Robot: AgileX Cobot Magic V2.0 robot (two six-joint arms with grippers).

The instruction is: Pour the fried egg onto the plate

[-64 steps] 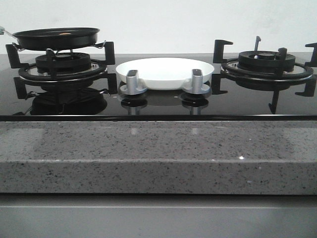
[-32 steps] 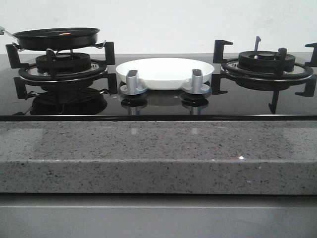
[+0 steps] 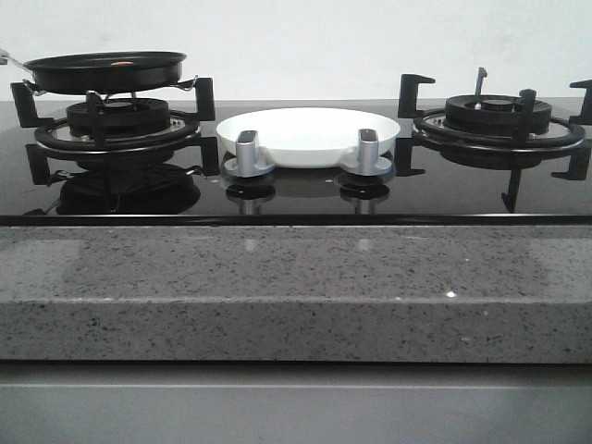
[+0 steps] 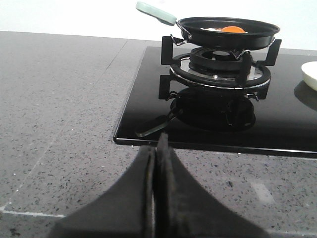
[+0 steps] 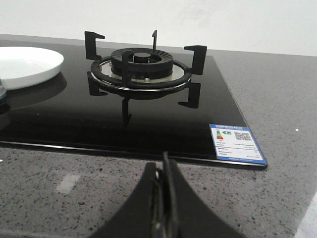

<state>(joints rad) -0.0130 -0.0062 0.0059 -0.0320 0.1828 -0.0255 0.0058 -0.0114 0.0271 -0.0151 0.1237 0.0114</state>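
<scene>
Both the left gripper and right gripper have matte black, tapered jaws.

Plain white wall, speckled grey counter

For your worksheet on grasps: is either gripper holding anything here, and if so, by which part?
Nothing is held. The left gripper and right gripper both have their jaws shut on nothing, above the counter, short of the frying pan.
</scene>
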